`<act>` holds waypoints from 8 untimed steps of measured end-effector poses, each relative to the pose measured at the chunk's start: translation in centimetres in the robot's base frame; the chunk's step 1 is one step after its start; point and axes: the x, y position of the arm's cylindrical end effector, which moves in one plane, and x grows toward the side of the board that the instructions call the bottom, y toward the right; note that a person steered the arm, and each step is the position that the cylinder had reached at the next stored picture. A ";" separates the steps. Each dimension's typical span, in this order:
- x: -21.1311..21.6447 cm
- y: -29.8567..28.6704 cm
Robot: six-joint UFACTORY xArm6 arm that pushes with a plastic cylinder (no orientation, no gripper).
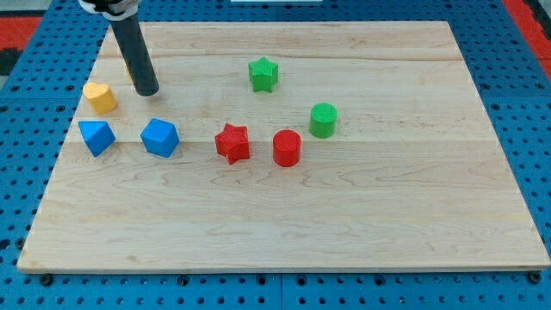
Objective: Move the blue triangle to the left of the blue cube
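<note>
You see my tip, jawless rod, just right of yellow block; blue triangle lies left of blue cube

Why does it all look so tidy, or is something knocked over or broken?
Nothing stands out. All the blocks sit flat and whole on the wooden board: the blue triangle lies just left of the blue cube, apart from it. My tip rests above them, right of the yellow block.

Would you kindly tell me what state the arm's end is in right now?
No pincer: the arm ends in a rod.
My tip: holding nothing, touching no block, right of the yellow block, above the blue cube and blue triangle.
</note>
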 end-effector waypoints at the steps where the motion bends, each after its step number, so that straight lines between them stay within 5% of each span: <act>1: -0.3 0.2; 5: -0.3 1.8; 7: 6.8 0.3; 8: 6.9 -2.7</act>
